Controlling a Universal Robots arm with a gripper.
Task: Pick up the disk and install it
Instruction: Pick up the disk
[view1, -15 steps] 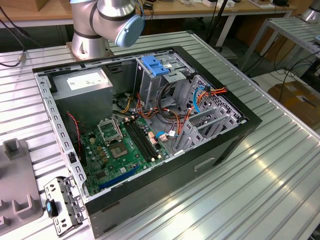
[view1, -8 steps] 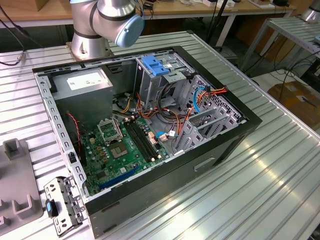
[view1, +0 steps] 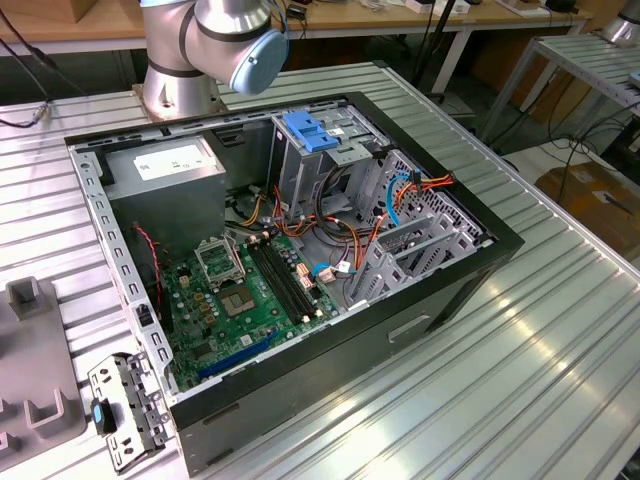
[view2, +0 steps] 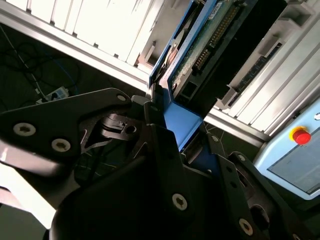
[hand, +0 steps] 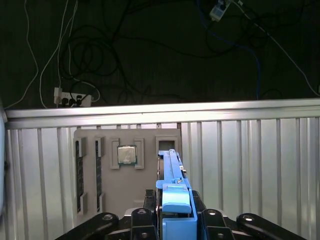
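Note:
In both wrist views my gripper (hand: 172, 202) (view2: 172, 107) is shut on the disk. The disk (hand: 171, 167) is seen edge-on in the first wrist view, its bright blue side rail running away from the fingers. It hangs above a grey fixture plate (hand: 90, 145) on the ribbed metal table. In the second wrist view the disk (view2: 220, 40) shows its dark body, a green circuit board and a blue rail. In the exterior view the open computer case (view1: 480, 250) lies on the table, with its metal drive cage (view1: 300, 170) at the back.
A light blue latch plate (view1: 310, 130) tops the drive cage, and orange and blue cables (view1: 400, 190) cross the case. The arm's base (view1: 185, 80) stands behind the case. A grey fixture (view1: 30, 370) and a metal bracket (view1: 125, 410) lie at the exterior view's left. A chip (hand: 126, 155) sits in the fixture plate.

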